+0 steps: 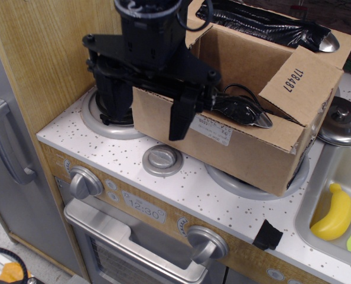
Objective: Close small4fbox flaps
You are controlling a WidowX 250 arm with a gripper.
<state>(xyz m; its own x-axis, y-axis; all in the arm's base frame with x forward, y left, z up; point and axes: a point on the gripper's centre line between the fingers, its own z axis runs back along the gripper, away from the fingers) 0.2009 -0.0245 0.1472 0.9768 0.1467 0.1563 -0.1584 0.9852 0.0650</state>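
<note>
**Box still open on the toy stove**

The toy kitchen stove [181, 189] carries the small4fbox [246, 142] across its two burners, white label facing the knobs. Its flaps [293, 80] all appear unfolded, the "178487" flap standing at the right end and the far flap leaning back, so closing seems barely begun. The gripper [158, 109] hangs over the box's left end; only one black finger [180, 115] shows clearly, but its jaws are wide open.

Matt corrugated cardboard small4fbox [246, 145] (brown)
</note>
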